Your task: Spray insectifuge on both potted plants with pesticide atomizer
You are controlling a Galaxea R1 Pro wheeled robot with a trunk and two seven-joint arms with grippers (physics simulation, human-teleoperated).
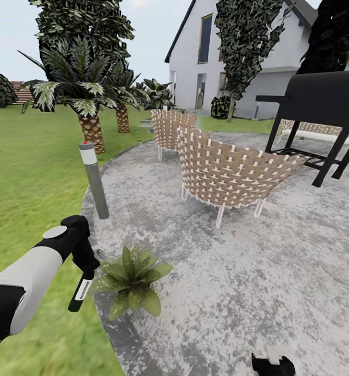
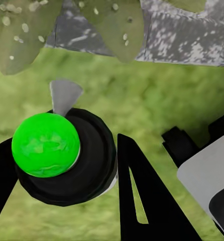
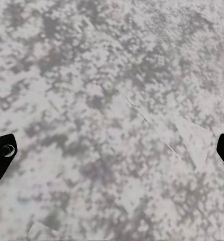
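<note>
My left gripper (image 1: 85, 259) is shut on the pesticide atomizer (image 1: 80, 292), a slim dark green bottle with a white label band. The bottle hangs down over the lawn edge. Just beside it, a potted plant (image 1: 132, 282) with speckled pointed leaves sits at the rim of the grey patio (image 1: 237, 271). In the left wrist view the atomizer (image 2: 67, 165) shows end-on between the black fingers (image 2: 139, 201), with the plant's leaves (image 2: 117, 25) beyond it. The second potted plant is out of view. My right gripper (image 1: 271, 365) is low over the paving, open (image 3: 112, 155) and holding nothing.
A grey post with a red-dotted top (image 1: 93, 177) stands at the patio edge behind the plant. Two woven chairs (image 1: 226, 172) and a black grill (image 1: 320, 104) occupy the patio. Palms (image 1: 85, 94) rise on the lawn, and a house (image 1: 237, 57) stands beyond.
</note>
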